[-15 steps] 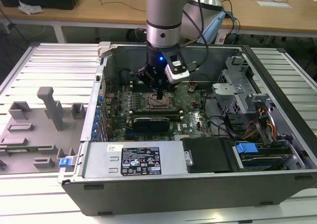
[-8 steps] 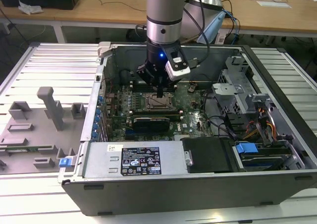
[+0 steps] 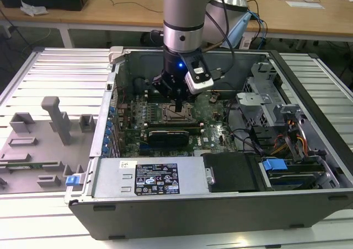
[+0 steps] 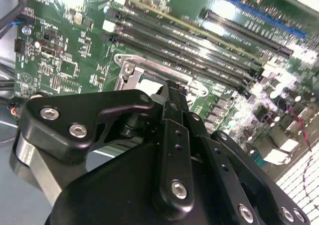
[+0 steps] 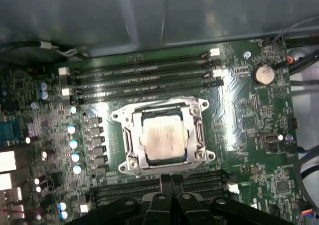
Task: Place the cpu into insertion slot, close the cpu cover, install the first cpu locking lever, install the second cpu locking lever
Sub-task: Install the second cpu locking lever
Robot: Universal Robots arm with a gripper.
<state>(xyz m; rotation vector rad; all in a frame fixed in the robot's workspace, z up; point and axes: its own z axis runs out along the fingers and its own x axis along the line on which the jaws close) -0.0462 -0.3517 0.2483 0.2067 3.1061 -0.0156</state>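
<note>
Fingers (image 5: 171,177) pressed together, holding nothing, poised just beside insertion slot (image 5: 164,135). Cpu (image 5: 163,139) already seated in slot, cpu cover (image 5: 197,130) lying down around it. Chip looks light, rigid, fragile underneath; best handled by its edges only.

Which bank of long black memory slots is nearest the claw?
The bank right beside the claw, on the socket's near side; the other bank lies beyond the socket.

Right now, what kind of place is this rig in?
Likely a lab or office workshop: an open computer case lies on a slatted metal bench, wooden desks stand behind, and grey fixtures sit on the exterior view's left.
</note>
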